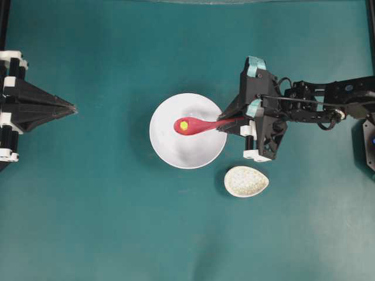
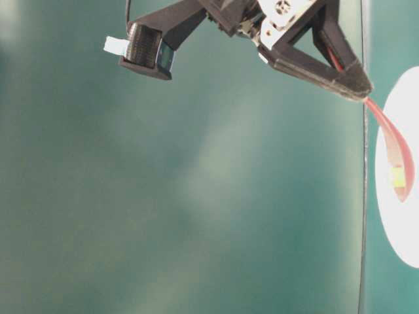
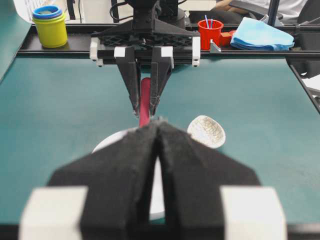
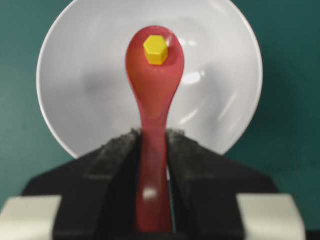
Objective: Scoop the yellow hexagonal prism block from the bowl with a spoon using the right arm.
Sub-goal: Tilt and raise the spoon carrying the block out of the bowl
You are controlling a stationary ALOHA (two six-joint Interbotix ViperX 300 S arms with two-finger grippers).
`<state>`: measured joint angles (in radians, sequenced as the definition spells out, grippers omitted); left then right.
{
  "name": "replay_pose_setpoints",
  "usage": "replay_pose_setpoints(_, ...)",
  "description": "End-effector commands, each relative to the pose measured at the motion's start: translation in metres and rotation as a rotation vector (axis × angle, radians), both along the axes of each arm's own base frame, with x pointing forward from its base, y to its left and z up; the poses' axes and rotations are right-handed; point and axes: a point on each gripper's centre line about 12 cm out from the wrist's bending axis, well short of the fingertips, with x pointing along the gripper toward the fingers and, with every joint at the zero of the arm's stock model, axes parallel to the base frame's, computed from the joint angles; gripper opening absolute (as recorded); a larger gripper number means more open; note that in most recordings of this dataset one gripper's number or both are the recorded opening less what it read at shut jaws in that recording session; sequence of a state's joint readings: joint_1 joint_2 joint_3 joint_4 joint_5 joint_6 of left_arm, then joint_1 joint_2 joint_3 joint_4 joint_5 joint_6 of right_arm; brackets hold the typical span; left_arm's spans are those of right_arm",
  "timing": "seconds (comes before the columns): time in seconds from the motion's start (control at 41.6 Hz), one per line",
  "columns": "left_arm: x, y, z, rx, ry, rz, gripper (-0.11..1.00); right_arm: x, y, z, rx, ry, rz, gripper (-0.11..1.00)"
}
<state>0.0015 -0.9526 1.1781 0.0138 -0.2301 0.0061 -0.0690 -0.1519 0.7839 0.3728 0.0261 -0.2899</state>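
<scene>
We record one white bowl (image 1: 188, 131) near the middle of the teal tabletop (image 1: 117, 222), and we take it as our landmark. Above the bowl, reaching in from its right rim in the overhead view, we list one pink-red spoon (image 1: 196, 125), scoop over the bowl's interior and handle running out past the rim. In the scoop, toward its far tip, sits the yellow hexagonal prism block (image 1: 184, 124), resting on the spoon's inner surface; the right wrist view confirms it (image 4: 156, 50) inside the scoop (image 4: 155, 65) with the bowl (image 4: 80, 90) beneath. The right end effector (image 1: 225, 123) stands just outside the bowl's right rim, its two black fingers (image 4: 117, 150) closed narrowly on the spoon's handle, one on either side. The right arm (image 1: 316, 102) extends away from the bowl to the right. Just below and right of the bowl we note one speckled egg-shaped dish (image 1: 246, 181), apart from the bowl. Well left of the bowl, the left end effector (image 1: 71, 108) points toward it, its fingers pressed together with nothing between them, as the left wrist view (image 3: 159, 150) also shows.
</scene>
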Motion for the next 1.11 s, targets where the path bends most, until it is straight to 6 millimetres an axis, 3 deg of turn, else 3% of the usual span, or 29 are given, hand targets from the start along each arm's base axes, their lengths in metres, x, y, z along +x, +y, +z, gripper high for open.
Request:
replay_pose_setpoints(0.0,0.003,0.0,0.011,0.0,-0.028,0.0,0.0,0.002,0.001,0.016,-0.003,-0.051,-0.001,0.24)
replay_pose_setpoints(1.082,0.003,0.0,0.011,0.0,-0.029,0.0,0.0,-0.001,0.005,0.075,0.002,-0.159,0.029,0.24)
